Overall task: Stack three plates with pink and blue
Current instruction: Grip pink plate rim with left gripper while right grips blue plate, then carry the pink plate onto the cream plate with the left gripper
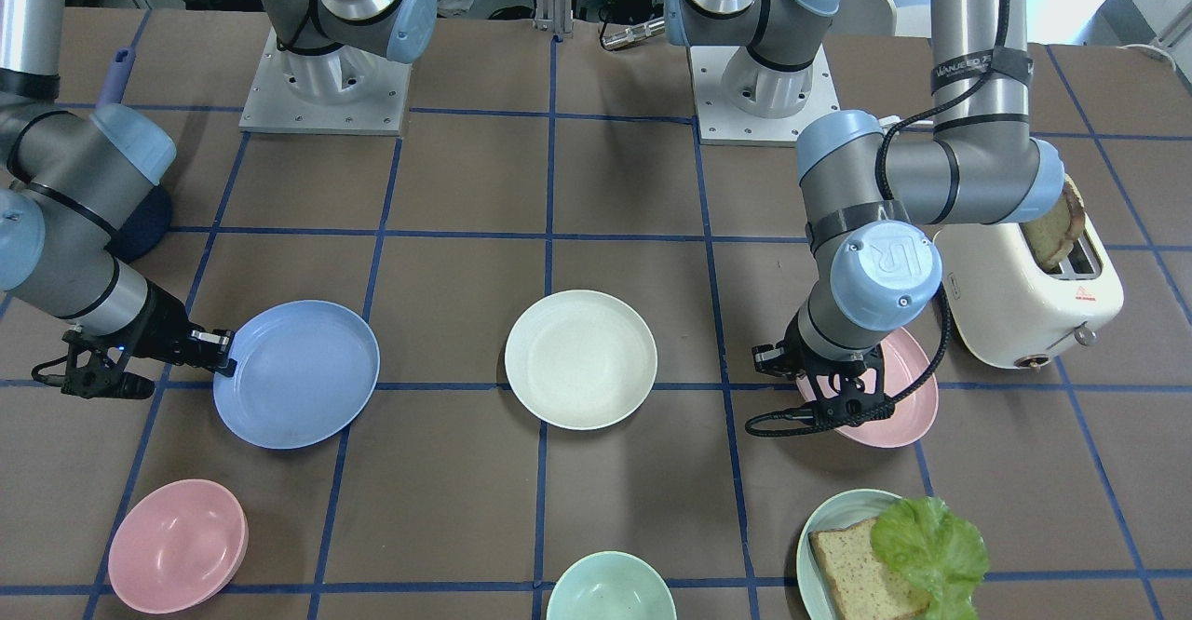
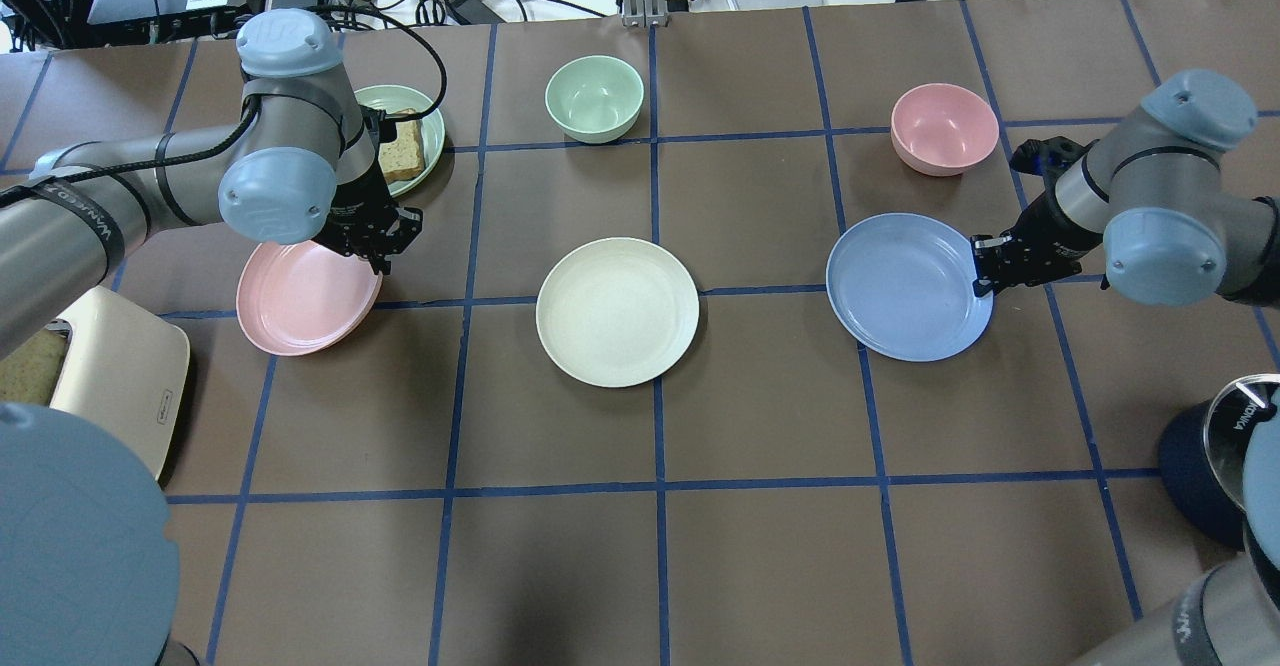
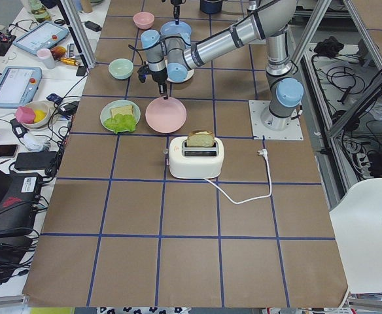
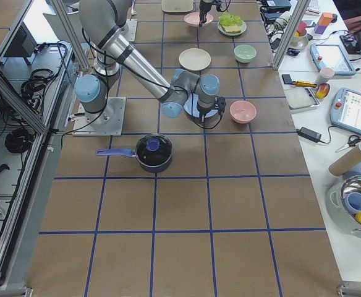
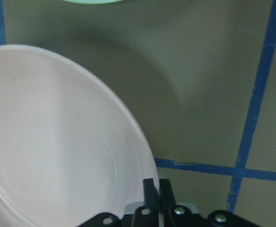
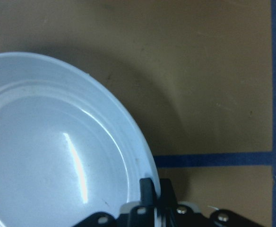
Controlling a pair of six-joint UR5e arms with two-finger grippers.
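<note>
Wrist cams: L hand [image 5: 157, 185] on pink plate [image 5: 57, 142], R hand [image 6: 156, 184] on blue plate [image 6: 48, 151]

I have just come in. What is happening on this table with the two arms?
Each arm is at the rim of one plate. The left gripper is shut on the edge of the pink plate, and the right gripper is closing on the edge of the blue plate. The cream-white plate lies untouched between them. No plate is stacked yet.
</note>
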